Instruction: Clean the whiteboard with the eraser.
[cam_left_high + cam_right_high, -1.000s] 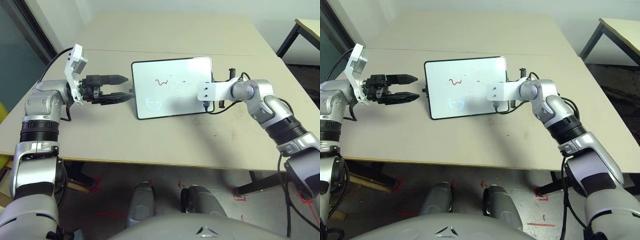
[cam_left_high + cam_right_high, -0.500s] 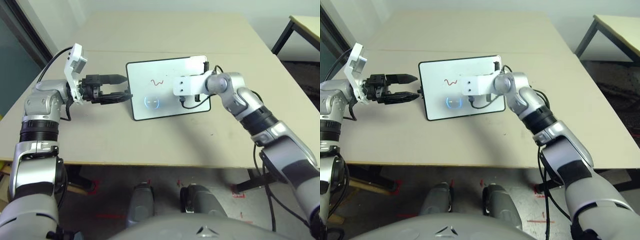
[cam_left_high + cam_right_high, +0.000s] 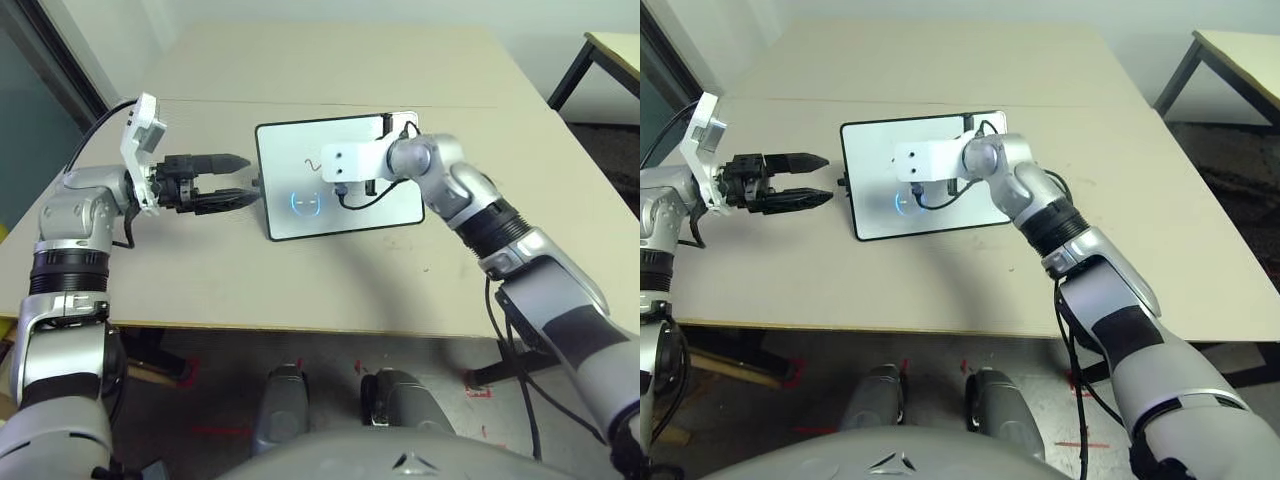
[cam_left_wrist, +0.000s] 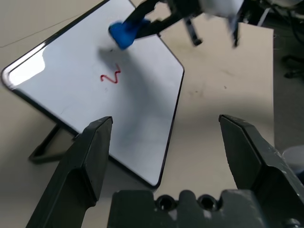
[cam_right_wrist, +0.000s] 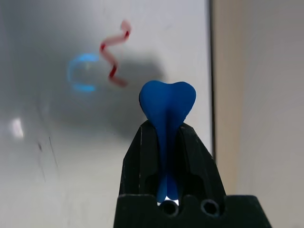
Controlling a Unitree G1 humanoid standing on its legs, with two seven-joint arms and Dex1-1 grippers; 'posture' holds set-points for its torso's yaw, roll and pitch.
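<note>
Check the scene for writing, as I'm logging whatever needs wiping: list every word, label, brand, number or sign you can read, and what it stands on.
No readable word, label, brand or number shows.
Whiteboard: a red squiggle, no letters that can be made out.
Small dark marks on the board, too small to read as anything.
Eraser, held in the right gripper: no print visible.

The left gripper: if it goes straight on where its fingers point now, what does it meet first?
Probably the near side edge of the whiteboard, close ahead of the left gripper; its height above the table is unclear.
</note>
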